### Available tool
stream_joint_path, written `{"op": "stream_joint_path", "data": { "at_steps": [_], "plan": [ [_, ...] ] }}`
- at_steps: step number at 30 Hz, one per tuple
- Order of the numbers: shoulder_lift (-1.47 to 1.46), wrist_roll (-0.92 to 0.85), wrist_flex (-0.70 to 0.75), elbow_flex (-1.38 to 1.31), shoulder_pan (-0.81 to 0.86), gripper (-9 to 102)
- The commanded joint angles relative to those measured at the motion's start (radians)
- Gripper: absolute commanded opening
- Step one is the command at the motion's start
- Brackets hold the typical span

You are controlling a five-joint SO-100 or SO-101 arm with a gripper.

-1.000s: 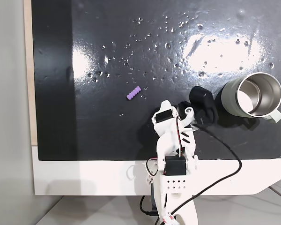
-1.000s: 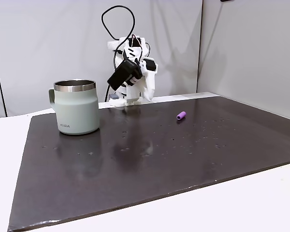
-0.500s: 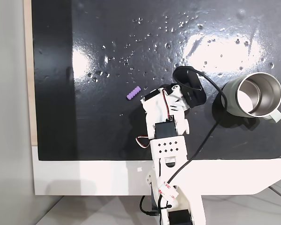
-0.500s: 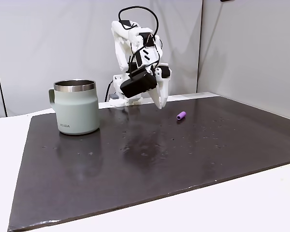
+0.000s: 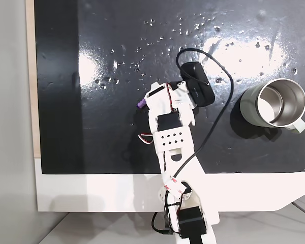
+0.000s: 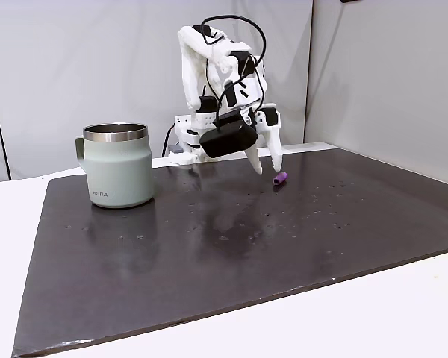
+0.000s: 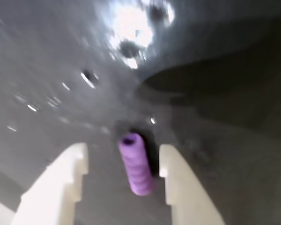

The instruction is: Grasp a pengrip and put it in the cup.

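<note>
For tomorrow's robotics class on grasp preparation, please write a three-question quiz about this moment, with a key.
1. True or false: the tool is already shut on the pengrip.
2. In the wrist view, the pengrip lies: A) between the tool's fingers, B) outside them, C) inside the cup.
3. What stands on the black mat away from the arm, on the left in the fixed side view?

Key:
1. False; the fingers are apart, gaps on both sides.
2. A
3. The steel cup, upright.

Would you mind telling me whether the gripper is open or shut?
Open: in the wrist view the gripper has its white fingers apart, straddling the small purple ridged pengrip.
</note>
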Motion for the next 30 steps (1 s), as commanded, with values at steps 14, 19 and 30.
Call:
{"op": "stream_joint_path", "data": {
  "at_steps": [14,19,30],
  "plan": [
    [-0.187,0.034,0.032,-0.080,-0.192,20],
    [-0.198,0.032,0.031,-0.087,-0.170,8],
    [-0.106,0.041,0.155,-0.173,-0.144,0]
  ]
}}
